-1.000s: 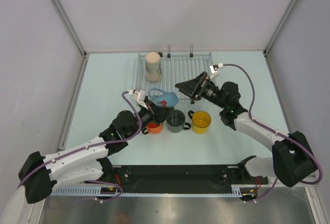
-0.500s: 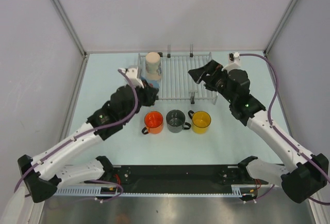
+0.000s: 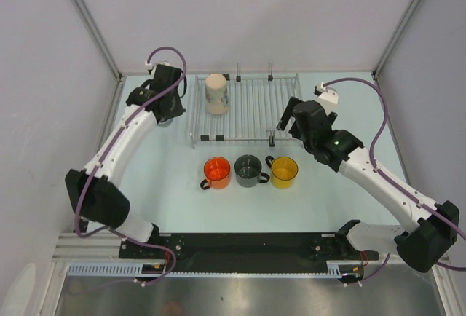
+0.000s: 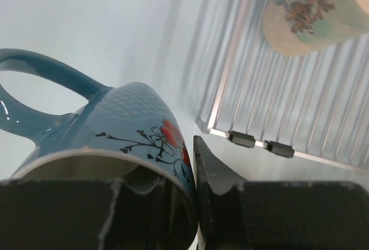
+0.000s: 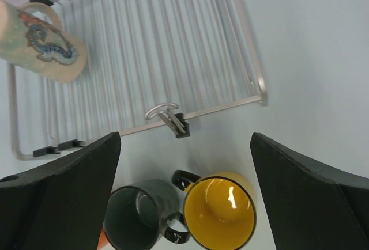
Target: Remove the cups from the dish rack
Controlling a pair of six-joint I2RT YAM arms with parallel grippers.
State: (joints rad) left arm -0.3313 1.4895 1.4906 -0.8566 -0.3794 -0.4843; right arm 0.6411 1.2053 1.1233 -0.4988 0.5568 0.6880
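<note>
Left arm stretched far out, left of the dish rack (image 3: 251,108), left pincer (image 3: 166,111) clamped on the wall of the light blue cup (image 4: 115,129), just beside the rack, right arm bent near its right front corner, right pincer (image 3: 286,117) spread wide, empty, cream cup (image 3: 215,92) on the rack.

A: What colours are the three cups in front of the silver dish rack (image 3: 255,108)?
B: Orange mug (image 3: 217,172), dark grey mug (image 3: 248,170), yellow mug (image 3: 284,172), on a pale mint worktop (image 3: 328,207).
A: Any patterns?
B: On the rack, the cream mug (image 3: 215,92) has a blue and orange motif. The light blue mug (image 4: 124,114) shows a red flower and black heart sprigs.
</note>
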